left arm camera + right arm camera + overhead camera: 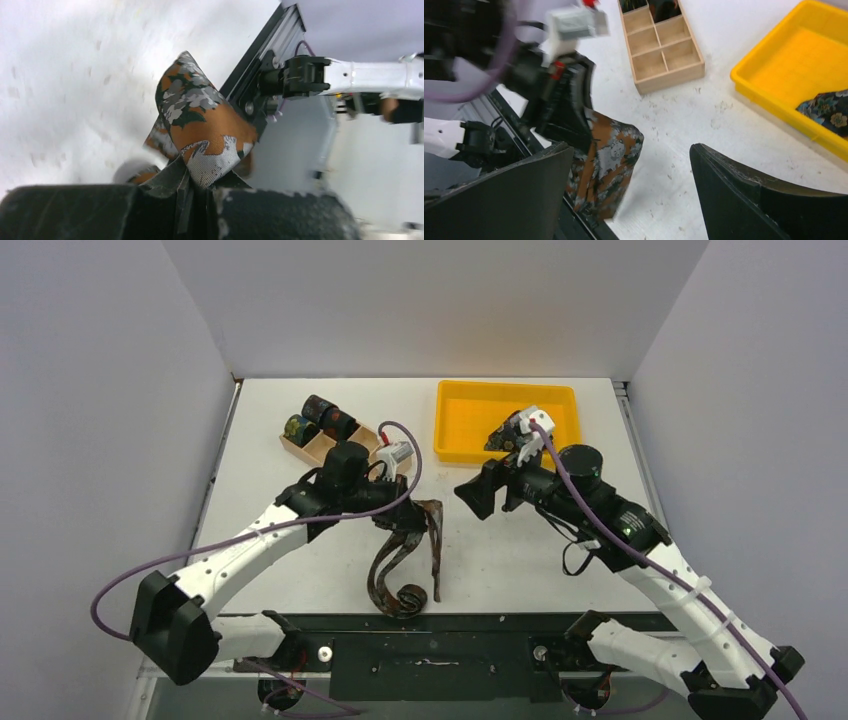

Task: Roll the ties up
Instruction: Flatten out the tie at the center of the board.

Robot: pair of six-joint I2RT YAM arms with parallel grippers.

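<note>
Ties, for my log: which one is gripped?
The orange-brown tie pinched by the left gripper; rolled ties sit in the wooden box, a floral tie in the yellow tray.

No text, label, brand, number or sign can be read in any of the three views. The white block (576, 22) on the left arm's wrist is too blurred to show lettering. The tie (200, 120) bears only a woven leaf pattern in orange, grey and dark green.
</note>
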